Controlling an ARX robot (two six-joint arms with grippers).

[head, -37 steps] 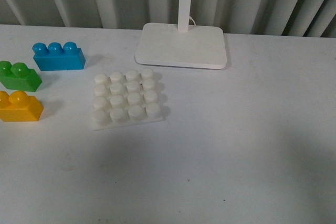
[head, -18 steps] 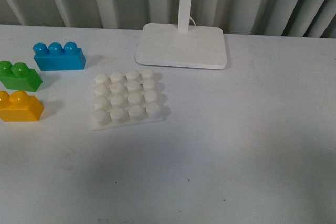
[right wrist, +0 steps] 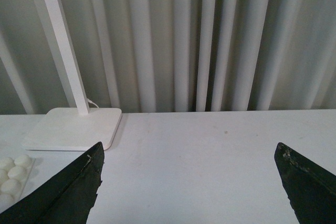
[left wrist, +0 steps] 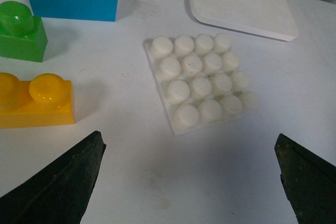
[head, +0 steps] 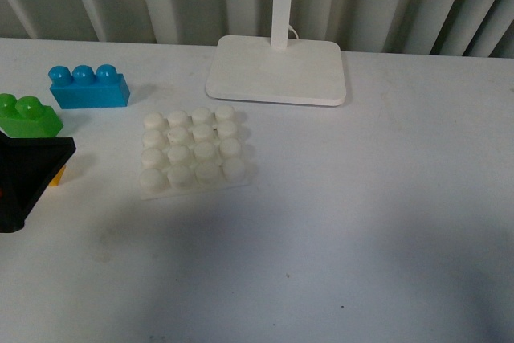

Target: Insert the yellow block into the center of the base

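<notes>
Yellow block (left wrist: 37,103) ungripped, base (left wrist: 202,85) bare; our left claw (left wrist: 188,140) gapes wide (right claw (right wrist: 188,149) too); whole job ahead.

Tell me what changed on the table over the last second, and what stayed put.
The left gripper has come into the front view at the lower left edge and now hides most of the yellow block there. Its jaws are open and it holds nothing; nothing was taken or let go. The yellow block, green block, blue block, base and lamp stand lie where they were.
</notes>
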